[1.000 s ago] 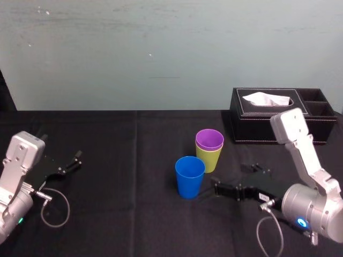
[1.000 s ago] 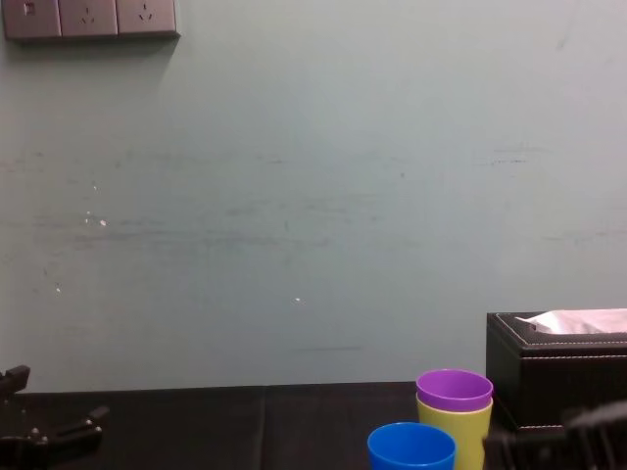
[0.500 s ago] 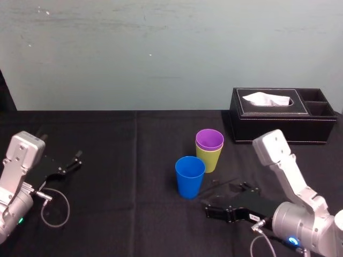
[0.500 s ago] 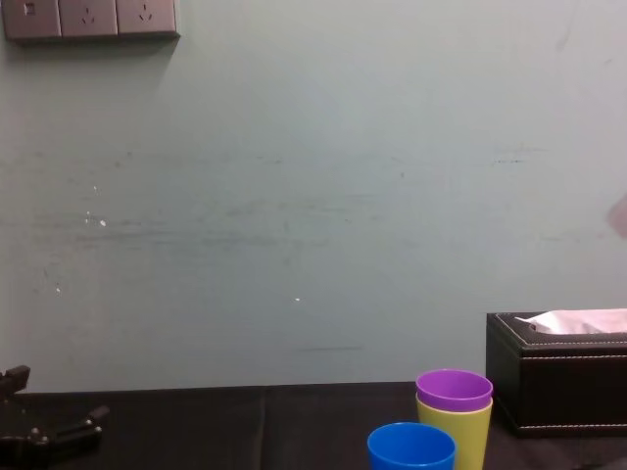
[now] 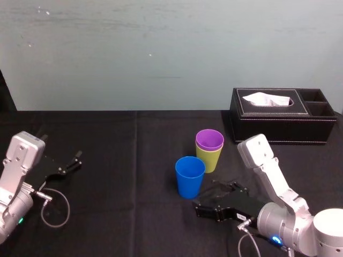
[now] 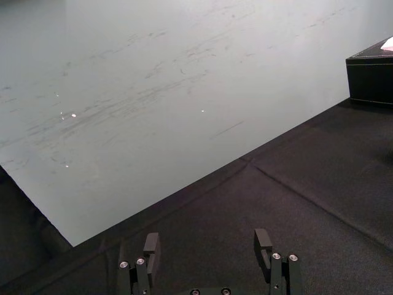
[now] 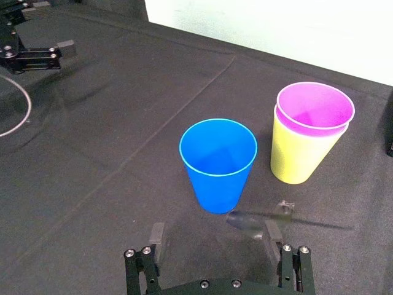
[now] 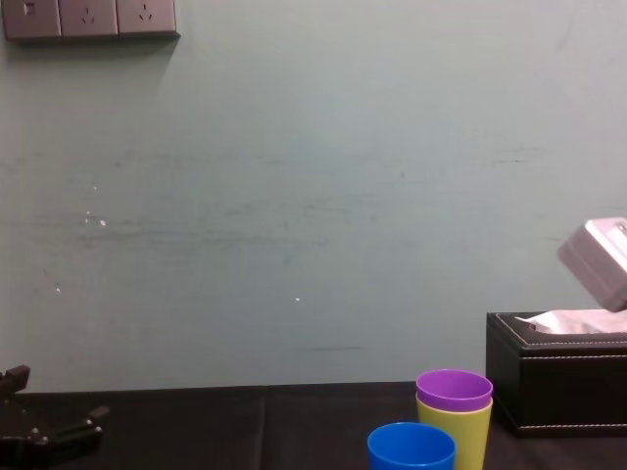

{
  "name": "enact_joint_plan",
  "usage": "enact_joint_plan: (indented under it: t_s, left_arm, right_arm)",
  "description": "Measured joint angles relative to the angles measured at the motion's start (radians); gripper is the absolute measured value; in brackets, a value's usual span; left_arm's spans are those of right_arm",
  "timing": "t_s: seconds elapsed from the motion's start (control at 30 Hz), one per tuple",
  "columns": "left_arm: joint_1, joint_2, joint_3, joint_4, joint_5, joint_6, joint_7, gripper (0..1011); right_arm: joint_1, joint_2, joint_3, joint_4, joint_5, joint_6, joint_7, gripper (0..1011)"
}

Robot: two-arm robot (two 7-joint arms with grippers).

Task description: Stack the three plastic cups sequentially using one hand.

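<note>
The blue cup (image 5: 189, 175) stands upright on the black table, apart from the other two. Just behind it to the right, the purple cup (image 5: 209, 140) is nested inside the yellow-green cup (image 5: 209, 159). My right gripper (image 5: 206, 202) lies low on the near side of the blue cup, open and empty. In the right wrist view its fingertips (image 7: 157, 236) stand wide apart, and the blue cup (image 7: 218, 165) is a short way ahead of them, untouched. The purple cup (image 7: 315, 108) and the yellow-green cup (image 7: 299, 158) lie farther off. My left gripper (image 5: 67, 164) rests open at the far left.
A black tissue box (image 5: 281, 115) with a white tissue stands at the back right, behind the cups. A grey cable loop (image 5: 53, 207) lies by the left arm. The pale wall rises close behind the table, with sockets (image 8: 88, 18) high up.
My right arm has swung left and toward the near edge, bringing its open gripper from the right of the blue cup round to the cup's near side. The cups and left arm have not moved.
</note>
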Motion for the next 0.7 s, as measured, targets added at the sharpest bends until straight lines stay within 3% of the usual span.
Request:
enact_joint_plan:
  t_s: [0.7]
  left_arm:
    - [0.000,0.000,0.000,0.000,0.000,0.000,0.000,1000]
  right_arm:
    - [0.047,-0.044,-0.019,0.100,-0.039,-0.092,0.011,1002]
